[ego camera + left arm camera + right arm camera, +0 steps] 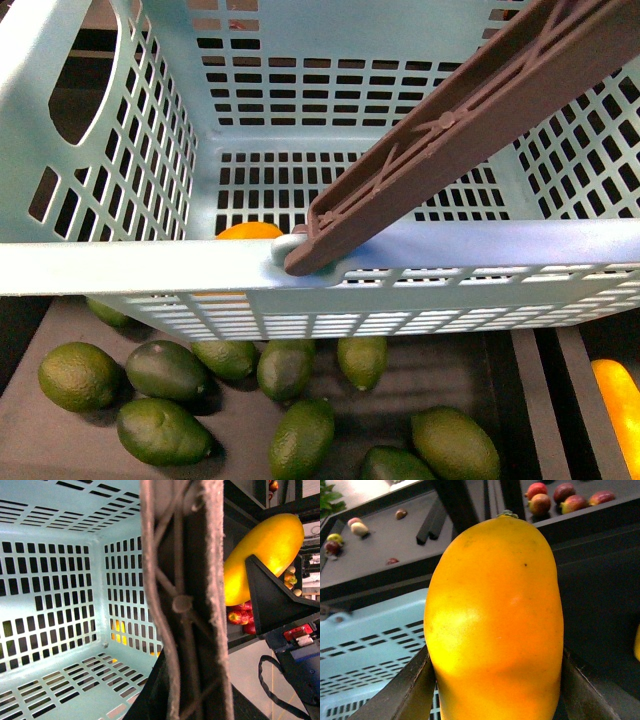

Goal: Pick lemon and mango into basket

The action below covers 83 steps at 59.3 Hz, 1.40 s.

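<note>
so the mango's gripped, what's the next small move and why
Probably carry the mango over the open basket before letting go. The right end effector is shut on it, and in the wrist views it shows outside the basket's wall, so opening now would likely drop it outside.

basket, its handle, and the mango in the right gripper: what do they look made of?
Basket: moulded plastic, pale turquoise, smooth matt finish; the slotted walls look cast in one piece.
Handle: brown plastic, ribbed, with rough fuzzy edges.
Mango: glossy orange-yellow skin with a stem stub; real or replica, cannot tell.
</note>
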Each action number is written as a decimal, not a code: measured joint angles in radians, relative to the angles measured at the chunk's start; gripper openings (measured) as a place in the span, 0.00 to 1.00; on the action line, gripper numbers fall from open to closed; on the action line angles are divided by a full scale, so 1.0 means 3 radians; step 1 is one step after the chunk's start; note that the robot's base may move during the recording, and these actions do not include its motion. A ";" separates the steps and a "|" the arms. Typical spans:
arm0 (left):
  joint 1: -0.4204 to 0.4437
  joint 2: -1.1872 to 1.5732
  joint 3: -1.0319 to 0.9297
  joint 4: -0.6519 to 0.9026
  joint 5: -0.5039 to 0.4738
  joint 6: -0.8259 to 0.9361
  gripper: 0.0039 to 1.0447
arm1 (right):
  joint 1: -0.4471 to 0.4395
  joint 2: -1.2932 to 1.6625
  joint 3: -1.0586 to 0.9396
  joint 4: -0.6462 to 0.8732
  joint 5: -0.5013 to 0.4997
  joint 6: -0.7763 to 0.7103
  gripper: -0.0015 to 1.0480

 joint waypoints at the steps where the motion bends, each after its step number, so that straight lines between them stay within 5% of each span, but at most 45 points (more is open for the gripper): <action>1: 0.0000 0.0000 0.0000 0.0000 0.0000 0.0000 0.04 | 0.0033 0.0001 0.0006 0.0001 0.0008 0.0000 0.56; 19: 0.0000 0.0000 0.0000 0.0000 -0.0001 0.0000 0.04 | 0.0678 0.0337 0.0224 0.0041 0.0248 -0.0004 0.56; 23: 0.0000 0.0000 0.0000 0.0000 -0.0001 0.0004 0.04 | 0.0710 0.0367 0.0224 0.0033 0.0263 -0.0006 0.58; 36: 0.0000 0.0000 0.0000 0.0000 0.0000 0.0001 0.04 | 0.0744 0.0257 0.0196 -0.0061 0.0324 -0.0005 0.92; 58: 0.0000 0.0008 -0.0003 0.0000 -0.0011 -0.0001 0.04 | 0.0551 -0.0743 -0.0226 -0.0703 0.0708 -0.0165 0.92; 68: 0.0000 0.0008 -0.0003 0.0000 -0.0010 0.0011 0.04 | 0.0445 -0.1081 -0.1012 0.0851 0.0777 -0.0678 0.67; 83: 0.0000 0.0008 -0.0003 0.0000 -0.0005 0.0004 0.04 | 0.0275 -0.1452 -0.1667 0.1200 0.0612 -0.0835 0.30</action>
